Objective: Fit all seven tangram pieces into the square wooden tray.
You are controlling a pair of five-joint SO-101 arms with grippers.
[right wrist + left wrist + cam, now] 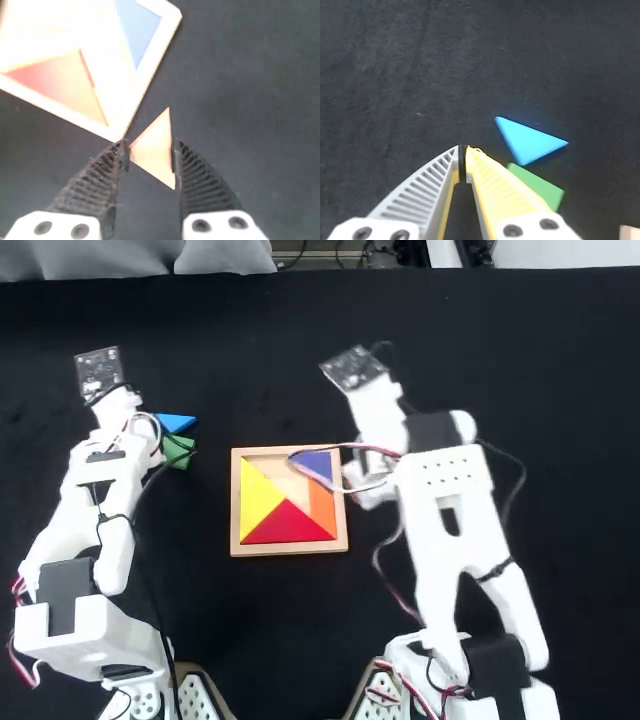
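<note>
My right gripper (150, 146) is clamped on a small pale orange wooden triangle (154, 161), just off the rim of the square wooden tray (167, 27). A large yellow triangle (258, 498) and a red triangle (288, 526) lie inside it. My left gripper (463, 150) is closed on nothing, near a blue triangle (530, 141) and a green piece (542, 189)

Robotics lab bench setup; black-cloth table (560, 360); left arm (85, 530), right arm (450, 510) mounted at near edge; cables (350, 252) past far edge.

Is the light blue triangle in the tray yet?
Out: the light blue triangle lies beside the green piece, apart from the tray.
</note>
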